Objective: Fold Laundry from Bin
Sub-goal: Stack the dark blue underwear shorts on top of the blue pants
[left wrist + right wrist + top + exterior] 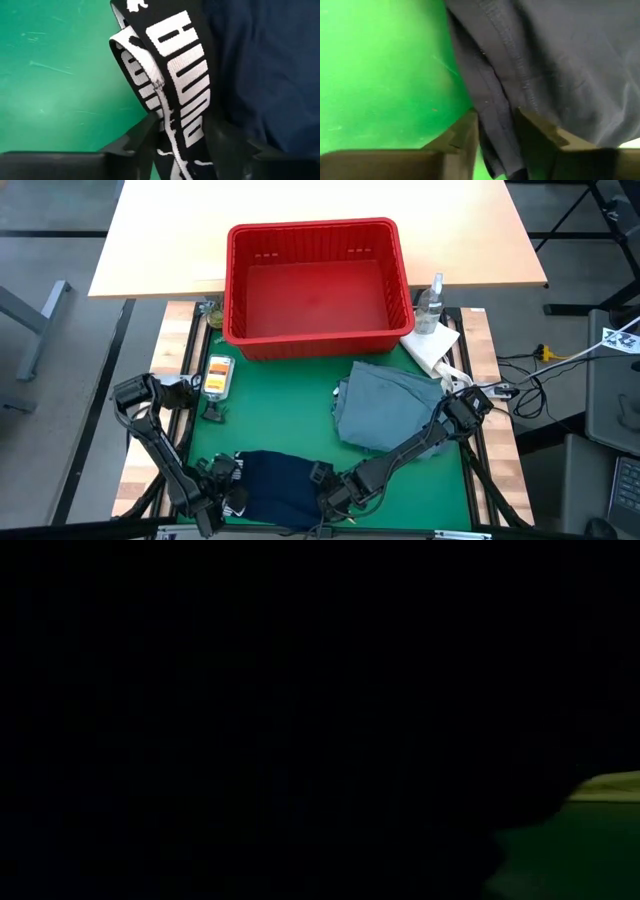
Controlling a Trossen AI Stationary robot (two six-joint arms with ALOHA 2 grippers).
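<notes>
Left gripper [228, 492] low at near table edge, arm folded back, fingers [145, 137] straddling black-white lettered waistband of dark navy garment [272, 486]; grip or gap: cannot tell. Right gripper [332, 498] reaches low from opposite side, fingers [465, 135] either side of garment hem. Grey-blue garment [385, 408] beyond right gripper; red bin [316, 285] farther off.

— What do you see on your green mat [290, 415] apart from the job?
— You've got an orange-and-white packet [218, 375] near its left edge, and a clear bottle [431, 304] with white paper towel [432, 346] just beside it at the right.
</notes>
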